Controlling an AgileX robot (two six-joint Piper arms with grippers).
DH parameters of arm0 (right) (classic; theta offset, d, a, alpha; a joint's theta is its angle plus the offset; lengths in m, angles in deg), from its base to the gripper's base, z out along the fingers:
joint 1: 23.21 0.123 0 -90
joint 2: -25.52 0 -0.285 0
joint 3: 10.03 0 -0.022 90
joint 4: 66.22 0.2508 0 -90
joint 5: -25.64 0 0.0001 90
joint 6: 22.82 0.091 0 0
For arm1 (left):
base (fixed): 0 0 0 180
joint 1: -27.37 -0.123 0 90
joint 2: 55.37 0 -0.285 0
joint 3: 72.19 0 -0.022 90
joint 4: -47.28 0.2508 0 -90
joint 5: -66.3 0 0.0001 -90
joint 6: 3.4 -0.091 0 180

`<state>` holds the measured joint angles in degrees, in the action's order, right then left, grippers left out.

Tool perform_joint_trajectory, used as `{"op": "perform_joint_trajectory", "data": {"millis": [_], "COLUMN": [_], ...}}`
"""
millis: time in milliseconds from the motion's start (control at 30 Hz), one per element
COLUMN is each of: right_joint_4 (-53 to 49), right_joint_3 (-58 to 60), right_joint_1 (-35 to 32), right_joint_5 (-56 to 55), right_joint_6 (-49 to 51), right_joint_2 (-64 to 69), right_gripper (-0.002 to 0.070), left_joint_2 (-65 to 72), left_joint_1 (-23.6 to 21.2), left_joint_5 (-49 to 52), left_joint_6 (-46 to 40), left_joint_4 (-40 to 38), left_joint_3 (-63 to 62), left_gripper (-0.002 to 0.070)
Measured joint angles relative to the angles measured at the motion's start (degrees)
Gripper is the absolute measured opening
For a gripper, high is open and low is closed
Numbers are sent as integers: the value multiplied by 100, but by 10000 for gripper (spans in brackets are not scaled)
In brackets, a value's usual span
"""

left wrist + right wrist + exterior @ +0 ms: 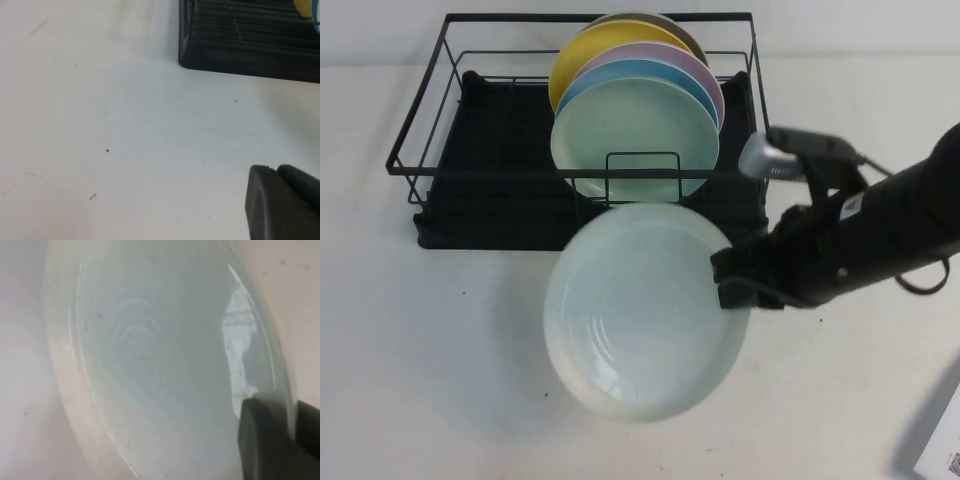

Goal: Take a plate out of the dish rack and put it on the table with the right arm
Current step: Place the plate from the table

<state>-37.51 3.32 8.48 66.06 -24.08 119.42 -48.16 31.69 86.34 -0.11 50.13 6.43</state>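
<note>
The white plate (638, 312) hangs face up, slightly tilted, over the white table (440, 380), just in front of the black wire dish rack (480, 170). My right gripper (732, 280) is shut on the plate's right rim. In the right wrist view the plate (160, 365) fills the picture, and its rim is pinched between the two black fingers of the right gripper (292, 410). My left gripper (275, 170) shows only in the left wrist view, shut and empty, low over bare table (125, 130) near a corner of the rack's tray (240, 50).
Several plates stand upright in the rack: a mint-green one (635, 140) in front, then light blue (620, 75), lilac (690, 65), yellow (582, 52) and a dark one at the back. A white card with a printed code (945, 440) lies at the front right corner.
</note>
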Motion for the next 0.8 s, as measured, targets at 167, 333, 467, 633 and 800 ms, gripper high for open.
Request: {"op": "perform_joint_trajectory", "data": {"millis": [167,333,467,633,800], "right_joint_4": [27,637,1049,1048,959], "right_joint_3": [106,106,106,106,106], "right_joint_1": [0,-73,-142,-231,-294], "right_joint_5": [-283,-651,-915,-1109,-1296], "right_joint_6": [276,-9,-169,-212,-221], "right_joint_2": [692,1377,1709,1993,2036], "right_gripper": [43,43,41,0,8], "left_joint_2": [0,0,0,0,0], "left_joint_1": [0,0,0,0,0], "left_joint_5": [0,0,0,0,0], "left_joint_6": [0,0,0,0,0], "left_joint_4": [0,0,0,0,0], "left_joint_3": [0,0,0,0,0], "left_gripper": [-4,-4,-4,-4,-4]}}
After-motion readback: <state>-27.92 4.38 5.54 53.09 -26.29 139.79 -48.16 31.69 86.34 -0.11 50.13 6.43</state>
